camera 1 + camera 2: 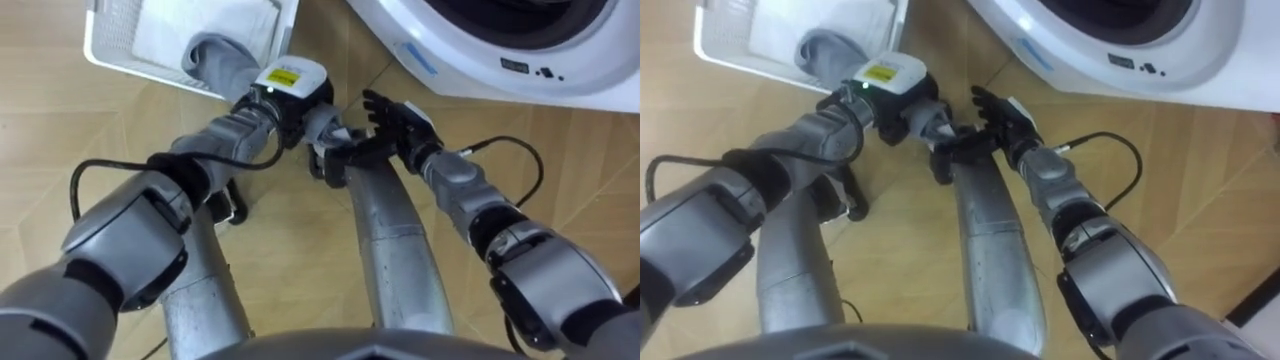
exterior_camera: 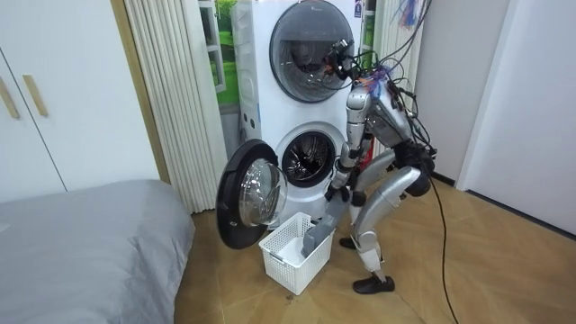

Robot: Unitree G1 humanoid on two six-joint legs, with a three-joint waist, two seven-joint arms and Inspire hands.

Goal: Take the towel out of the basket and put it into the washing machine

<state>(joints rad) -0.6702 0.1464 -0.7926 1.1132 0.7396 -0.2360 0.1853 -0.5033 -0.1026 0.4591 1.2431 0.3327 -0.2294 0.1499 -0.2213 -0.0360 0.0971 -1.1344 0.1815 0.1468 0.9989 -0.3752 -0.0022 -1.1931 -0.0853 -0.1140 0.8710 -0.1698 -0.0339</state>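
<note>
Bent before the washing machine (image 1: 480, 60). Towel (image 1: 212, 60) draped over basket rim (image 1: 130, 63), long axis toward left hand (image 1: 296, 92), gripped there. Right hand (image 1: 405, 122) just beside, fingers spread, empty.

Grey cloth towel (image 1: 208, 58): bunched up, slumped over the rim of a white slatted plastic basket (image 1: 108, 30). White front-loading washing machine (image 2: 310, 157): close beside it, round door (image 2: 247, 193) swung wide, drum exposed.
</note>
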